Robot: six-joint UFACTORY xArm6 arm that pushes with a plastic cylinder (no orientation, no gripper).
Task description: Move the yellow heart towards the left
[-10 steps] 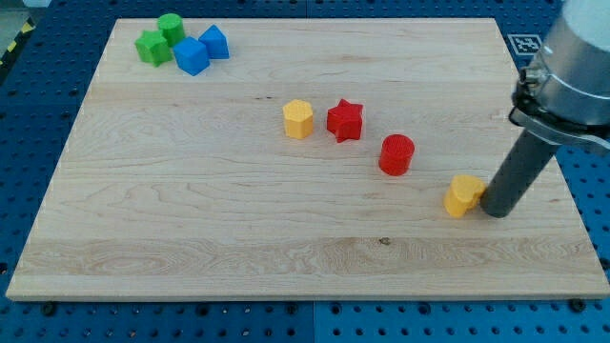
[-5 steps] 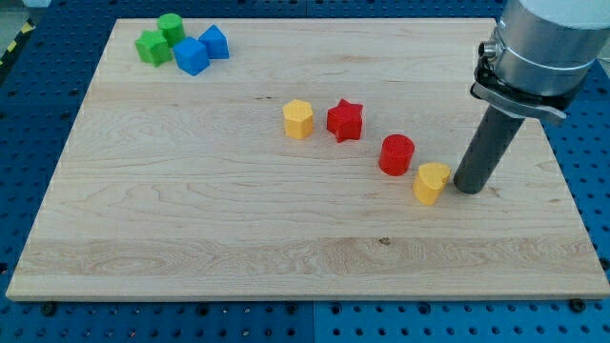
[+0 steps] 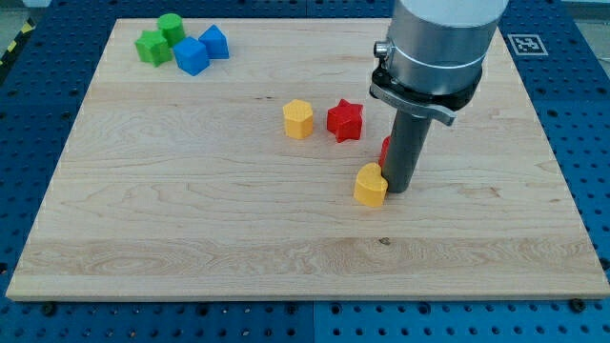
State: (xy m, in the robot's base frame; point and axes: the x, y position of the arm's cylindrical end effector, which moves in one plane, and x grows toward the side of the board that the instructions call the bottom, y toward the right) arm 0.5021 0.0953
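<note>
Tool is a plain dark rod, no jaws, so nothing to open, close or grip with; its tip sits on the counter a bit right of centre, touching the right side of the yellow heart. Heart is just left of the tip, slightly below the board's middle, lying flat on the wood. Rod stands roughly upright, with the grey arm housing above it filling the top of the view. A red block is directly behind the rod, only a sliver showing at its left edge, shape can't be made out; can't tell if it touches the rod. Up and left of the heart, well apart from it, a red star and a yellow block, roughly hexagonal, sit side by side with a small gap between them. Far off in the top-left corner is a tight cluster: green block, green cylinder, blue block and a second blue block, packed close, apparently touching. Counter is a light wooden board resting on a blue perforated base.
</note>
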